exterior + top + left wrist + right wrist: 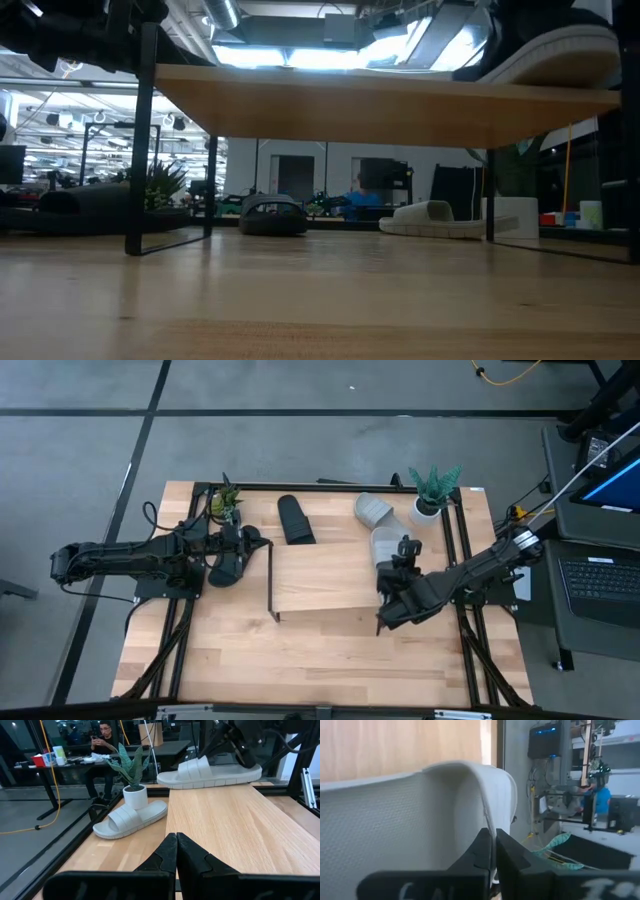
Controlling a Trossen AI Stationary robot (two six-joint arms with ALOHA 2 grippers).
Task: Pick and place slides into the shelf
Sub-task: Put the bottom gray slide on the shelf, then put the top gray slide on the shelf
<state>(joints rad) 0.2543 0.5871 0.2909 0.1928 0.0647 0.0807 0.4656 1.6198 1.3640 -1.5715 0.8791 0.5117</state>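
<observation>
The shelf (pixel 330 575) lies on the counter (pixel 300 660). At the shelf's right end the right claw (pixel 398 565) pinches a grey slide (pixel 386 543) by its strap; another grey slide (pixel 373 509) lies beyond, a black slide (pixel 294 518) behind the shelf. Left of the shelf, the left claw (pixel 255 546) is pressed together over another black slide (pixel 228 563).

Grey slide (pixel 386 546) on shelf (pixel 330 585)

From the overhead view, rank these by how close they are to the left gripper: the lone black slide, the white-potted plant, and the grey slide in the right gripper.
1. Black slide, just past the left gripper, back edge.
2. Grey slide, pinched by the right gripper over the shelf.
3. White-potted plant, far back right corner.
</observation>
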